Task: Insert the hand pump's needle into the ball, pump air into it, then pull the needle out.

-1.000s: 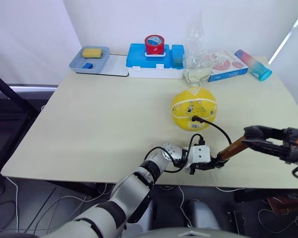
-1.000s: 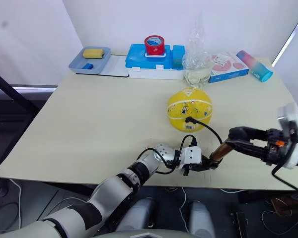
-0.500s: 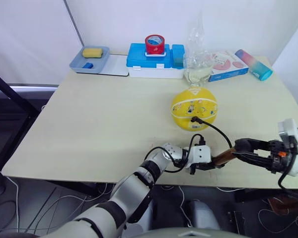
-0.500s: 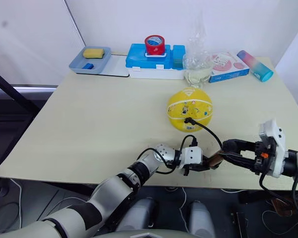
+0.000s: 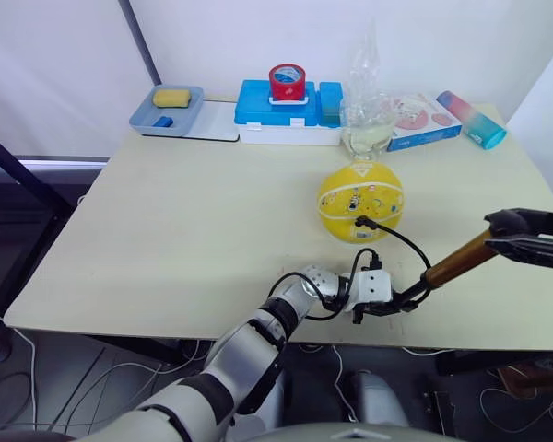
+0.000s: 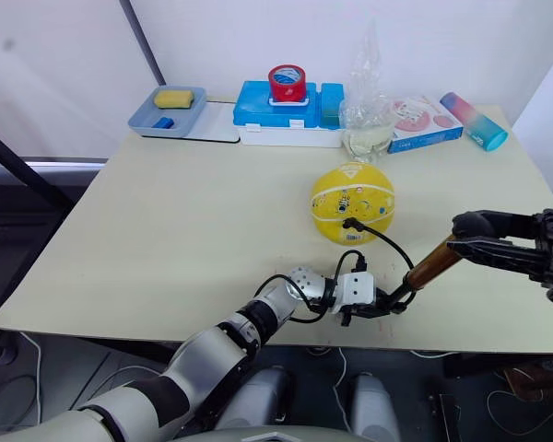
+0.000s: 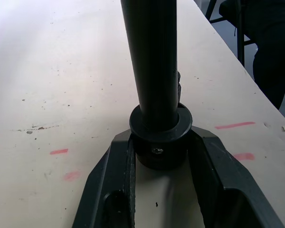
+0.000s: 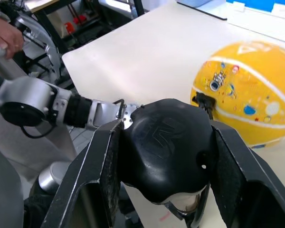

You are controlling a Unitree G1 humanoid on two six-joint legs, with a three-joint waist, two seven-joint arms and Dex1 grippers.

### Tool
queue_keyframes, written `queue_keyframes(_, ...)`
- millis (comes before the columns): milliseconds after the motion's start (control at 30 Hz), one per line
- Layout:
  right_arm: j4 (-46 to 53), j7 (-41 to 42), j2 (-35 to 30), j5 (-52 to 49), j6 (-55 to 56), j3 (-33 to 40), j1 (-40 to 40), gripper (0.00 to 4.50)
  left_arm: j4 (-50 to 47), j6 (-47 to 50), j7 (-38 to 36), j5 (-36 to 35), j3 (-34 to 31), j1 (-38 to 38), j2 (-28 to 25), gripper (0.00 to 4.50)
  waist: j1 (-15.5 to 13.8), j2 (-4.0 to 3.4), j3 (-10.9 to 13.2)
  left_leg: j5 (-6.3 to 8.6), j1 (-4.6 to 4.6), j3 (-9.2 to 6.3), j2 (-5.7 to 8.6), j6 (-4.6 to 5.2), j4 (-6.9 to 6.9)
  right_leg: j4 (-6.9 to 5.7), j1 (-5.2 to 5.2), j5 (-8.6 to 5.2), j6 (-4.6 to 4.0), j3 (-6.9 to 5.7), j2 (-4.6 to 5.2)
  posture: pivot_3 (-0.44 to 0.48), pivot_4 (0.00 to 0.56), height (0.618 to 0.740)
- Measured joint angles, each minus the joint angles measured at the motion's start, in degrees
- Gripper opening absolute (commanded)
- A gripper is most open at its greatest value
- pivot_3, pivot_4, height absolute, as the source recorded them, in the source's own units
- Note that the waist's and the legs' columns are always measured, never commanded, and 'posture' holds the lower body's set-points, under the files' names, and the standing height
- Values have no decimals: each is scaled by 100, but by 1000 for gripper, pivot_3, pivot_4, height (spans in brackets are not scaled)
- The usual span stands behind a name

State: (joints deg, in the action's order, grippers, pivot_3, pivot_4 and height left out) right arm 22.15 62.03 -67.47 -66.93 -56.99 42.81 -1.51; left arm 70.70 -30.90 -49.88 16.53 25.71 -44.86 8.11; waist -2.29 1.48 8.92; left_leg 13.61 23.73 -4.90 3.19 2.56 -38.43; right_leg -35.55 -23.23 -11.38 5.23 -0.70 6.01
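Note:
The round yellow ball (image 5: 359, 201) rests on the table right of centre. The needle's black fitting (image 5: 361, 221) sits in the ball's near side, and its metal tip is hidden. A thin black hose (image 5: 405, 241) curves from there to the hand pump (image 5: 453, 262), whose copper tube slants up to the right near the table's front edge. My left gripper (image 5: 394, 306) is shut on the pump's black end cap (image 7: 159, 142). My right gripper (image 5: 500, 230) is shut on the black handle (image 8: 166, 147), raised above the table.
Along the back edge stand a blue tray (image 5: 186, 112) with a yellow sponge (image 5: 170, 97), a blue box (image 5: 258, 109) topped by a red tape roll (image 5: 286, 81), a clear plastic bag (image 5: 367, 115), a pink-and-blue box (image 5: 422, 118) and a pastel bottle (image 5: 470, 120). A person's hand (image 8: 4, 35) shows beyond the table.
My right gripper pushed the handle down toward the left gripper, then drew it back out up and to the right, exposing more copper tube. Ball and left gripper stayed put.

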Motion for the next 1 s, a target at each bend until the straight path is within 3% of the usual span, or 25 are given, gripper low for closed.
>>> queue_keyframes(233,104,-13,14,-49,-130,30,118,1939,9,0,-1,0,0,1,0,1103,1,3,-1,0,0,-1,0,0,0,1,0,0,0,-1,0,0,150,739)
queue_keyframes(667,20,-98,1045,1879,1760,-2291,-433,1939,35,14,16,2,5,2,0,1102,6,23,-13,0,-4,-2,0,0,0,0,1,0,1,-1,-3,0,150,739)
queue_keyframes(1000,-71,19,1261,1856,1954,-2143,-425,1939,14,10,16,2,5,1,0,1102,7,11,-8,0,-4,-1,2,0,-1,-1,1,1,1,1,-3,0,150,739)
